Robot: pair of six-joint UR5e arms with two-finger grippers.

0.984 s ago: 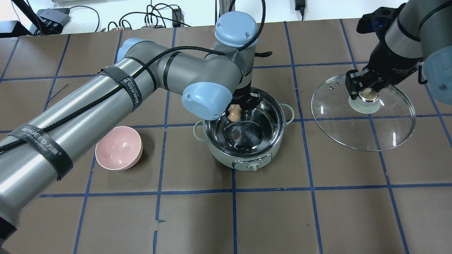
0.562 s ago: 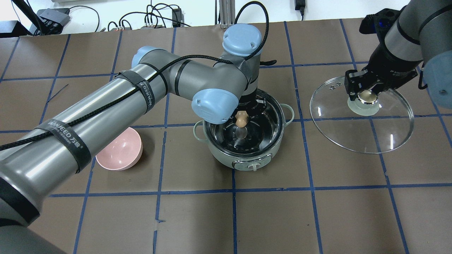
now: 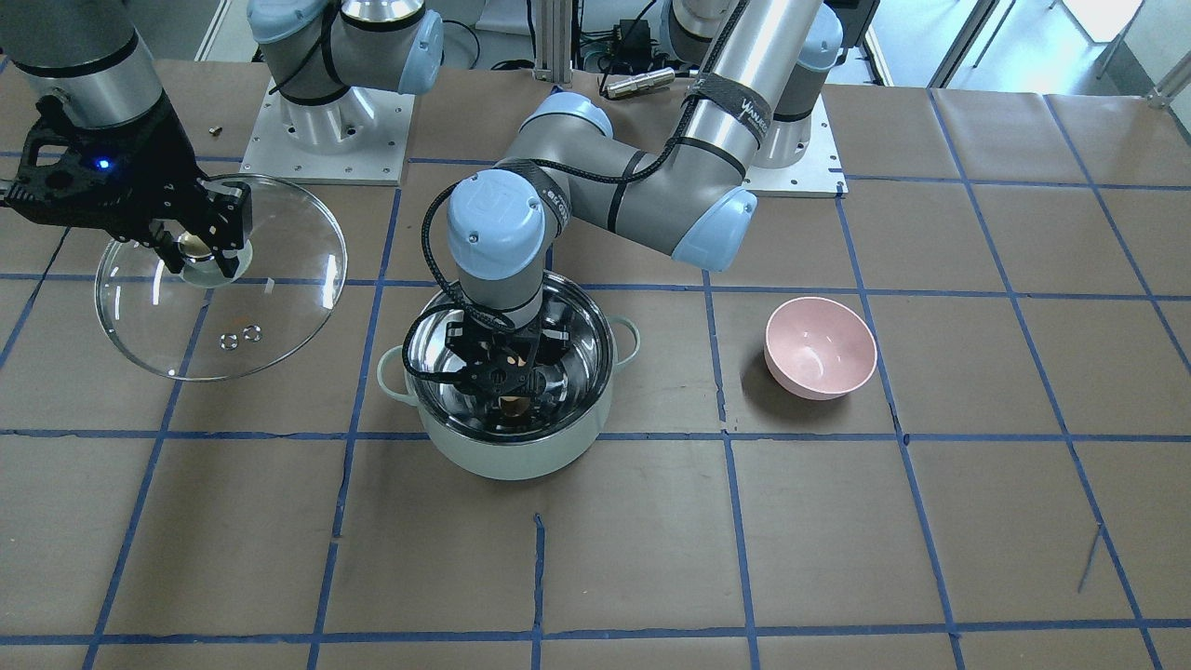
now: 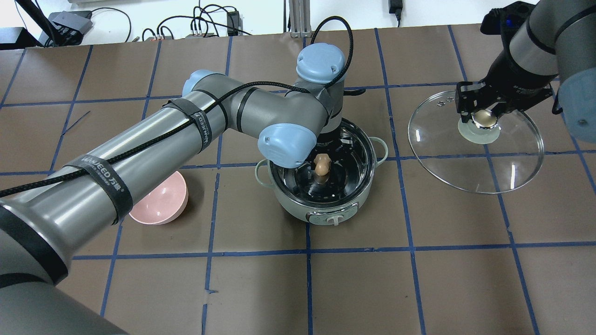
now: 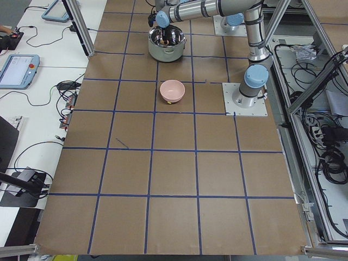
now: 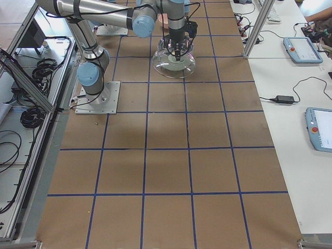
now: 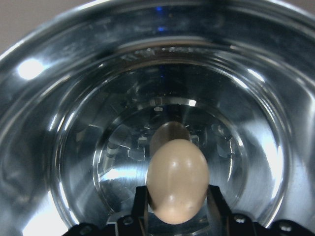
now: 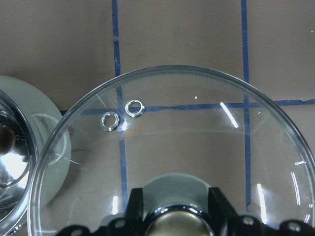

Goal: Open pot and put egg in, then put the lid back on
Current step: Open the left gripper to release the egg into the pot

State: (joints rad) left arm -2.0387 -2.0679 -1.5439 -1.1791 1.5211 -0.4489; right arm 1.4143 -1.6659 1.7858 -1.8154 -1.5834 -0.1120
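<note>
The mint-green pot (image 4: 298, 211) stands open mid-table, also in the front view (image 3: 512, 461). My left gripper (image 4: 321, 166) reaches down inside it, shut on the tan egg (image 4: 321, 164), which hangs above the steel bottom; the left wrist view shows the egg (image 7: 177, 180) between the fingers. It also shows in the front view (image 3: 512, 403). My right gripper (image 4: 482, 116) is shut on the knob of the glass lid (image 4: 475, 172) and holds it tilted in the air to the pot's right. The right wrist view shows the lid (image 8: 187, 147) and the pot's edge (image 8: 47, 147).
A pink bowl (image 4: 160, 204) sits on the table left of the pot, partly under my left arm; it also shows in the front view (image 3: 821, 347). The table is brown paper with a blue tape grid. Cables lie beyond the far edge.
My left gripper has moved right and down into the pot with the egg. My right gripper has lifted the lid slightly away, toward the far side.
</note>
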